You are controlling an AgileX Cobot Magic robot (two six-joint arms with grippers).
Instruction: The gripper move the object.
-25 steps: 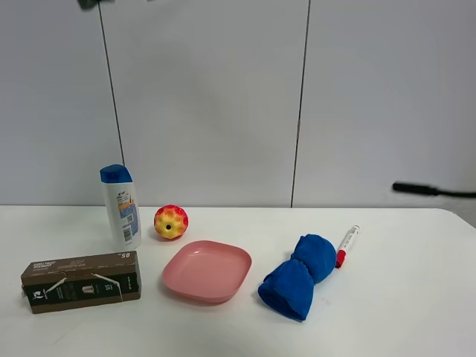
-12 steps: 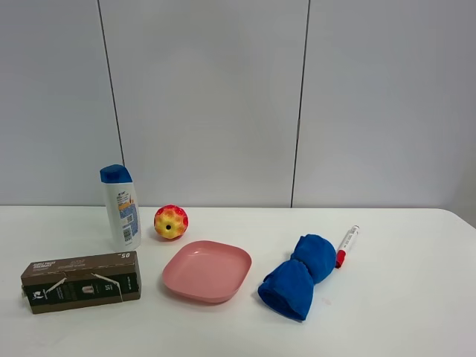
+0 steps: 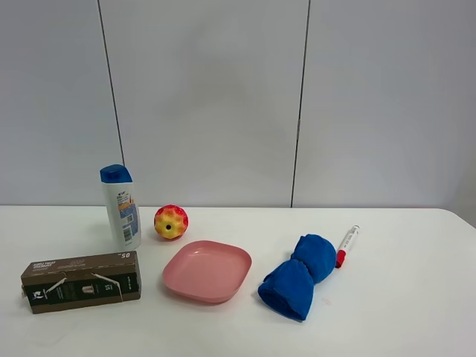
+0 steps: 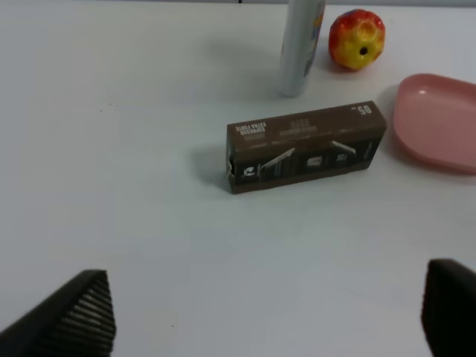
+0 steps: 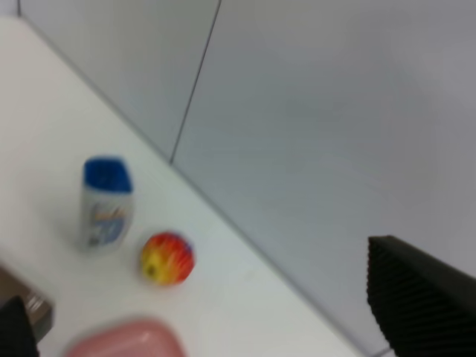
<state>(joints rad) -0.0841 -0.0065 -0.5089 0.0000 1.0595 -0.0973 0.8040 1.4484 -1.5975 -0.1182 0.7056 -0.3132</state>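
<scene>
Exterior high view. One white table (image 3: 416, 312), filling the lower part of the frame. One shampoo bottle (image 3: 121, 206), white with a blue cap, upright at left of centre near the back edge. One red-and-yellow ball (image 3: 171, 222) just right of the bottle, apart from it. One brown carton (image 3: 81, 282) lying flat at lower left. One pink plate (image 3: 207, 271), centre, holding nothing. One blue cloth (image 3: 300, 277), bunched, right of the plate. One marker (image 3: 346, 245) with a red cap, just beside the cloth's upper right. No arm shows here. Bare table lies along the right side and the near edge.

Left wrist view. One left gripper (image 4: 260, 320): two dark fingertips at the lower corners of the frame, spread wide, nothing between them. Carton (image 4: 306, 146) at centre; bottle (image 4: 300, 41) base and ball (image 4: 357, 39) at top; plate (image 4: 439, 123) rim at right edge. Bare table fills the left half.

Right wrist view, blurred. One right gripper (image 5: 216, 309): fingertips at lower left and lower right, wide apart, holding nothing. Bottle (image 5: 105, 202) upright at left, ball (image 5: 166, 258) beside it, plate (image 5: 126, 338) edge at bottom.
</scene>
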